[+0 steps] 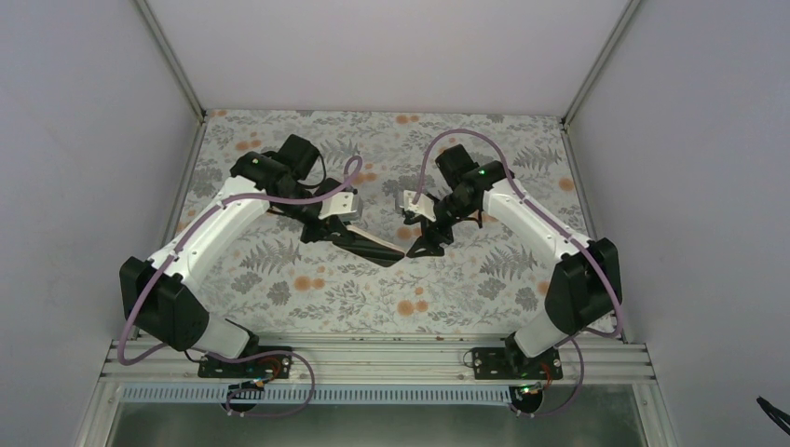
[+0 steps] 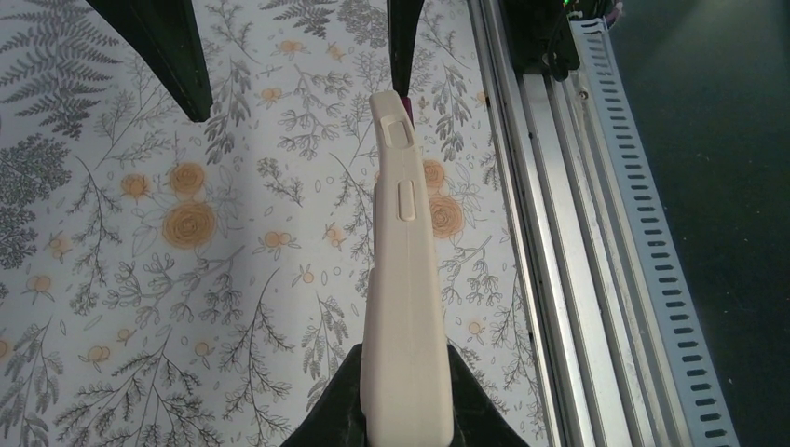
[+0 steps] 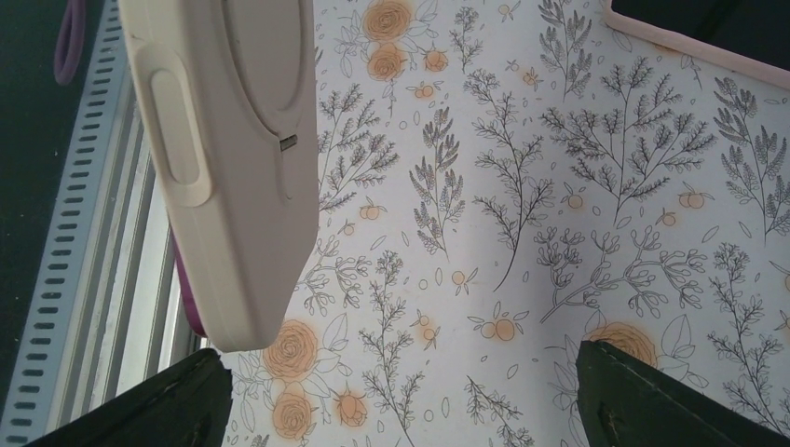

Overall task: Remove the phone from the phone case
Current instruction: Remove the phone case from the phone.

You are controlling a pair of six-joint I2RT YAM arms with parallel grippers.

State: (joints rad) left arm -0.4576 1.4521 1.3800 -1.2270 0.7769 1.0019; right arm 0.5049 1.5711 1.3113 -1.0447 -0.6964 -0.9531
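Note:
My left gripper (image 1: 340, 233) is shut on the pale pink phone case (image 2: 405, 307) and holds it edge-on above the table, jaws (image 2: 407, 372) clamped on both flat sides. In the top view the held slab shows a dark face, the phone (image 1: 374, 250), still in the case. The case's free end (image 3: 224, 158) reaches toward my right gripper (image 1: 424, 235). That gripper (image 3: 401, 400) is wide open and empty. The case's tip is close to one of its fingers (image 2: 402, 47) without touching. The other finger (image 2: 163, 47) stands far off.
A second dark slab with a pale pink rim (image 3: 689, 33) lies on the floral mat (image 1: 466, 279), partly out of frame. The metal rail (image 2: 559, 233) runs along the near edge. White walls enclose the table.

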